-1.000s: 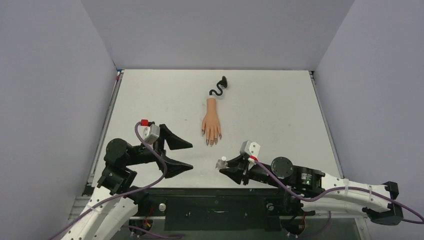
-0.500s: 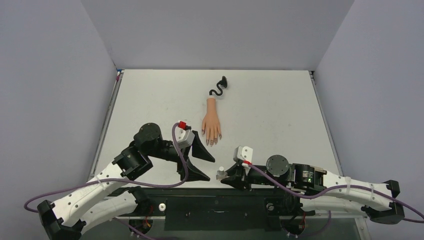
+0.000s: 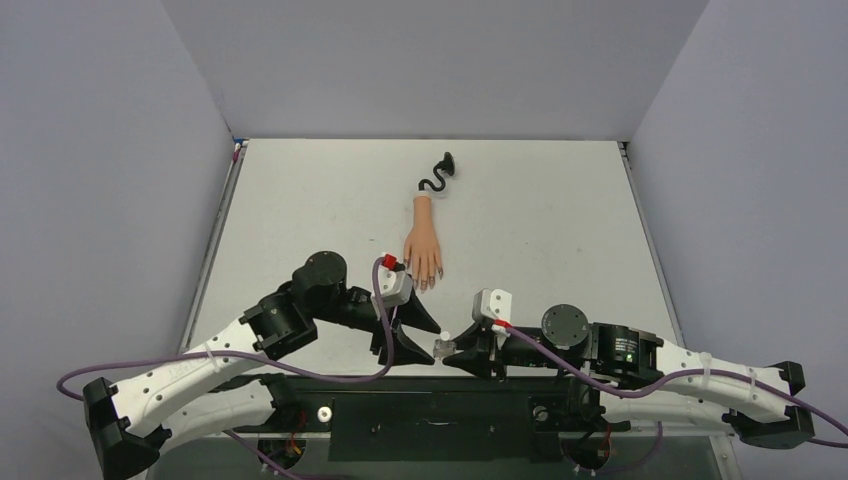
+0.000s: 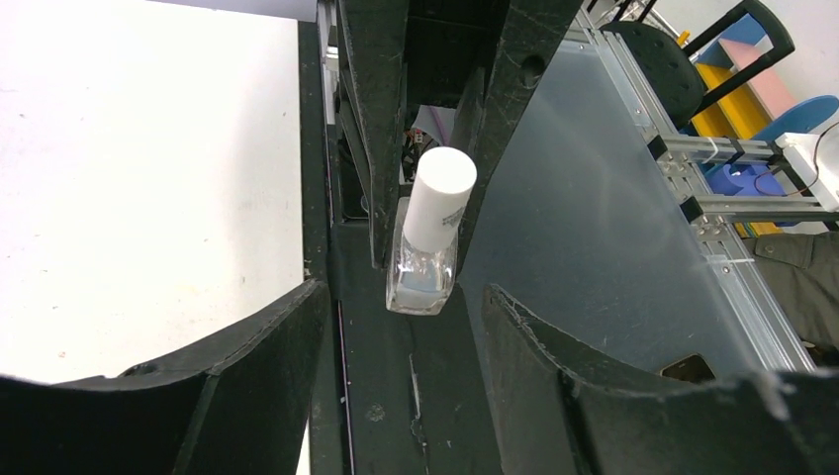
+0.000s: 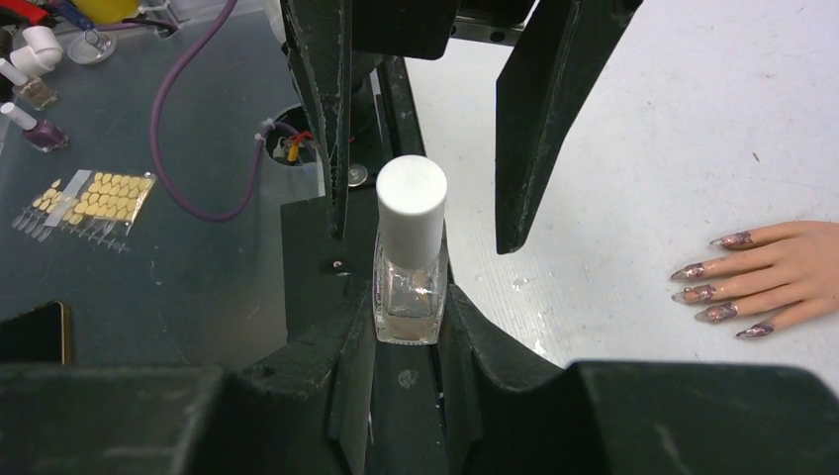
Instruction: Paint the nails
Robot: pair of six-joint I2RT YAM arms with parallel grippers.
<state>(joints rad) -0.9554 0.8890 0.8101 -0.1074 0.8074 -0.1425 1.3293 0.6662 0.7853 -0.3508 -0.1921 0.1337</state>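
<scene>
The peach mannequin hand lies mid-table, fingers towards me, and its dark nails also show at the right in the right wrist view. My right gripper is shut on the glass body of a small clear polish bottle with a white cap, held at the table's near edge. My left gripper faces it from the left with its jaws open. Its fingers stand either side of the cap without touching. In the left wrist view the bottle sits just beyond the fingertips.
The hand's curly black stem runs toward the far wall. Grey walls enclose the table on three sides. Below the near edge lie a sheet of nail tips, spare polish bottles and a purple cable.
My left arm has swung right from the left side up to the bottle, and its jaws have narrowed. The right gripper has kept hold of the bottle and drifted slightly toward the near edge.
</scene>
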